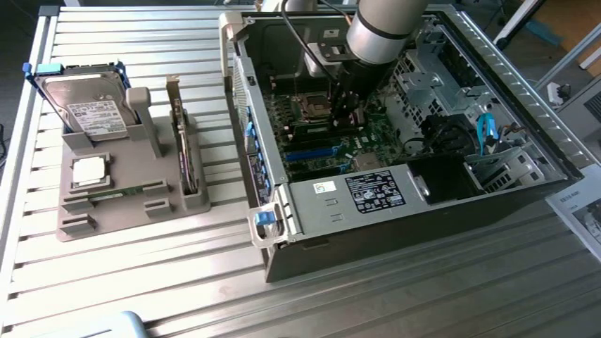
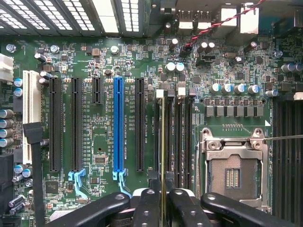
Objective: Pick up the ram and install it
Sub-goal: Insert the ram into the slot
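Inside case (image 1: 314, 211), tool (image 2: 163, 196) clamped on ram (image 2: 163, 142), edge-on over memory slots (image 2: 177, 142), perhaps touching.

readable text: none | hard drive label (image 1: 92, 113), case sticker (image 1: 376, 191): illegible

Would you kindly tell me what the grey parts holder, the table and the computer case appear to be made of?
Grey parts holder: likely plastic, matte uniform grey, blocky moulded shapes. Table: probably aluminium, silvery ribbed slats catching the light. Computer case: seemingly sheet steel, bare folded panels, perforated walls.
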### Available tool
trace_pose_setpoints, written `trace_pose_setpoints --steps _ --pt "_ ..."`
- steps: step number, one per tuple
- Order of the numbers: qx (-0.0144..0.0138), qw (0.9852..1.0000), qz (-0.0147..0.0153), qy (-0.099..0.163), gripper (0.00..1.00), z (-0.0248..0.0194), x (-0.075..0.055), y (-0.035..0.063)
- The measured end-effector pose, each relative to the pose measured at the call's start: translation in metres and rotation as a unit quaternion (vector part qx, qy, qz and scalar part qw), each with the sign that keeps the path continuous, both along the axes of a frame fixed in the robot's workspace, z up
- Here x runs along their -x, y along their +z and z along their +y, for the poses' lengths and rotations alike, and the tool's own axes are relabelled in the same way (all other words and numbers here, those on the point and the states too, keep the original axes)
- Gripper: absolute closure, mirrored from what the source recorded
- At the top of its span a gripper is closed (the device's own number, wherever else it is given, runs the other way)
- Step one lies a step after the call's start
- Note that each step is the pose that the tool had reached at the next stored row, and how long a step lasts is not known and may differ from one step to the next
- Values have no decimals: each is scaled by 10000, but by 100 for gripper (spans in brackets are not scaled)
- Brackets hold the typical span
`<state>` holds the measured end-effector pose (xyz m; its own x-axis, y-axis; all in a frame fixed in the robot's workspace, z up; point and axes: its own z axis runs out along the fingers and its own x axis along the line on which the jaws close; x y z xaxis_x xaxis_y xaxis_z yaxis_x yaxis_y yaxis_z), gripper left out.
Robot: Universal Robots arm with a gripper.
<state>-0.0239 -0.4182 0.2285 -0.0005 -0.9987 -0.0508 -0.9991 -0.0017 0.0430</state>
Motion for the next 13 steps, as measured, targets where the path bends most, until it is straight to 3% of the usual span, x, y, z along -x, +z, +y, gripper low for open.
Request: trace_pose_setpoints --steps 13 --pt "10 10000 -1 0 86 0 -1 -10"
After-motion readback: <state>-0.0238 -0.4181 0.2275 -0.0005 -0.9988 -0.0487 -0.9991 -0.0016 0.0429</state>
